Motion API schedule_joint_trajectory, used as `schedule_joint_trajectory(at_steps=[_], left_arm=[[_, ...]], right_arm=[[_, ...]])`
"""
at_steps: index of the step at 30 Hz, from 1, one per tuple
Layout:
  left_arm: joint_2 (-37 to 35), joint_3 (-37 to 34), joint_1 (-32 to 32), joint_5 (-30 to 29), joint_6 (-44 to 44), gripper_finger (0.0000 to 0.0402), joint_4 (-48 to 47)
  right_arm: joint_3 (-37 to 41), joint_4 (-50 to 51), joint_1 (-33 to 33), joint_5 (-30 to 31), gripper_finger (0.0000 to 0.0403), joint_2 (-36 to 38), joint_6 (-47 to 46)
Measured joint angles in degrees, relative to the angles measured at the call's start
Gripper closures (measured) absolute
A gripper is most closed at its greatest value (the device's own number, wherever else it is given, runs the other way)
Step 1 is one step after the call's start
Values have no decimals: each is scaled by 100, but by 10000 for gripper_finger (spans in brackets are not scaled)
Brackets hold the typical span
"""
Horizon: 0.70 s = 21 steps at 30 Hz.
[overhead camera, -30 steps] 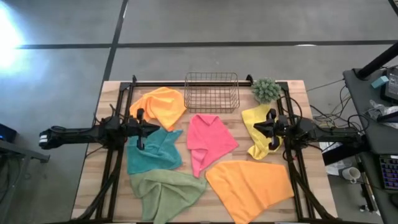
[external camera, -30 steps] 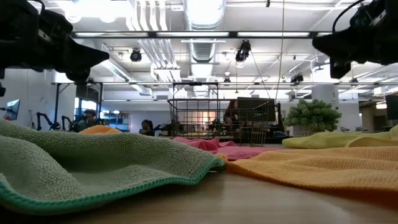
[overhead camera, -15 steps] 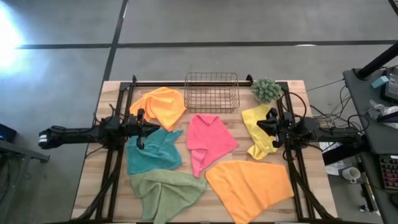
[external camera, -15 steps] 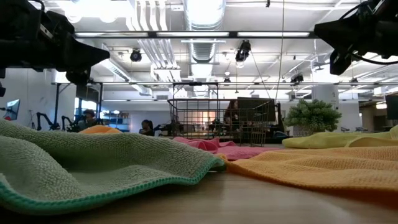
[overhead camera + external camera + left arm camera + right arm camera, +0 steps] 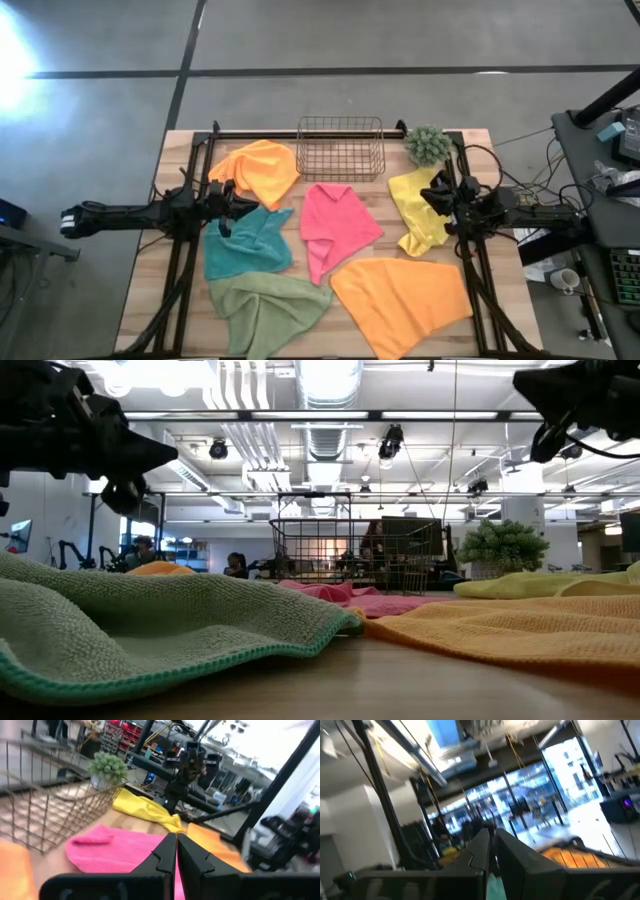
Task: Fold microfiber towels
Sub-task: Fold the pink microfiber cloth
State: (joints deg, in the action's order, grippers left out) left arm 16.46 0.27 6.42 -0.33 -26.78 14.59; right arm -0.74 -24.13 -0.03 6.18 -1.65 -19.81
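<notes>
Nothing folded yet. Left gripper (image 5: 236, 207) is pinched fully shut and empty above the teal towel (image 5: 247, 245); right gripper (image 5: 432, 198) is nearly closed, also empty, over the yellow towel (image 5: 418, 205). Pink towel (image 5: 335, 226) lies between them. These cloths look light, floppy and a bit grippy, so I'd pinch a corner or hem edge.

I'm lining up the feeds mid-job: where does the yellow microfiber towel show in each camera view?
High view: yellow microfiber towel on the table's right side, under the right gripper.
Low view: thin yellow fold at far right, behind the big orange towel.
Left wrist view: yellow strip beyond the pink towel.
Right wrist view: not in it.
Shared landmark: small green fuzzy plant, beside the towel.
</notes>
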Motion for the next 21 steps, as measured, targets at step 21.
schedule_joint_trajectory(at_steps=[21], left_arm=[[312,0,-2,-1208,-1356,374,489]], right_arm=[[-1,-272,-2,579,368,-51,-246]])
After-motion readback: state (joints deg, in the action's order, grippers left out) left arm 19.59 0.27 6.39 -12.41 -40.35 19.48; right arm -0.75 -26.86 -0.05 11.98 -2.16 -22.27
